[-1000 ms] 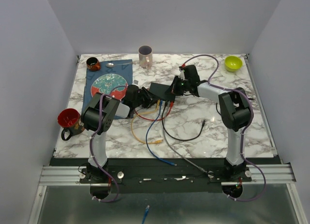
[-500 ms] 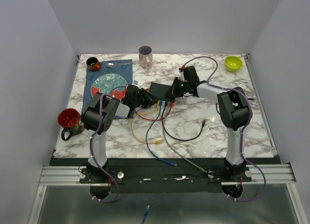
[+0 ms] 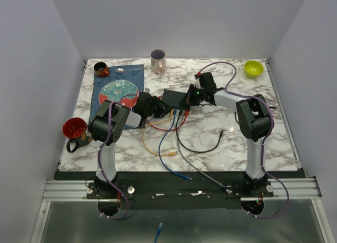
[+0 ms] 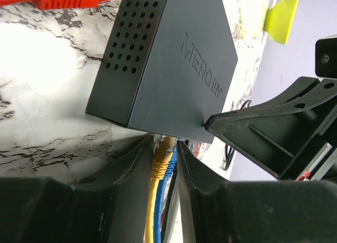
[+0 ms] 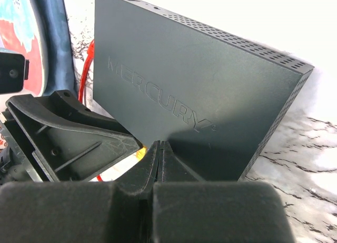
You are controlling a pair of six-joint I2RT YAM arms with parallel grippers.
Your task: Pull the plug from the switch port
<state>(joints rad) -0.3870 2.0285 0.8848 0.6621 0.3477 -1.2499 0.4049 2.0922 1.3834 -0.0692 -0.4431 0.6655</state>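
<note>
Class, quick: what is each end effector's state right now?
Left end effector: fingers flank the yellow plug and blue plug; clamping cannot be told.
Right end effector: closed, empty, tips against the switch.

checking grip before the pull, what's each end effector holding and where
Left end effector straddles the yellow plug and blue plug at the switch's port edge; a firm clamp cannot be told. Right end effector is shut, empty, tips against the switch.

Black switch (image 4: 174,59), yellow cable (image 4: 158,166), blue cable (image 4: 171,164), lime bowl (image 3: 253,68), red mug (image 3: 74,129) — grey-veined marble table (image 3: 274,143).
</note>
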